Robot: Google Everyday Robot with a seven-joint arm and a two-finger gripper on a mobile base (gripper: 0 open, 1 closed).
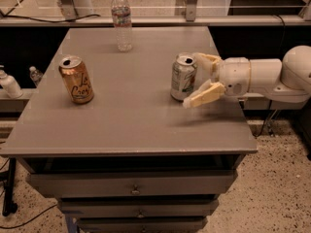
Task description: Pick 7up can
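Note:
The 7up can [183,77], silver-white with green markings and a silver top, stands upright right of the middle of the grey table [131,125]. My gripper [197,79] reaches in from the right on a white arm and is open. Its near finger [204,95] lies just in front of and to the right of the can's base. Its far finger [208,59] is behind the can's right side. The can sits at the mouth of the fingers, not clasped.
An orange-gold can [76,80] with cursive lettering stands at the table's left. A clear water bottle [122,20] stands at the back middle. Drawers [133,188] lie below the table front. A rail and bottles are at the left.

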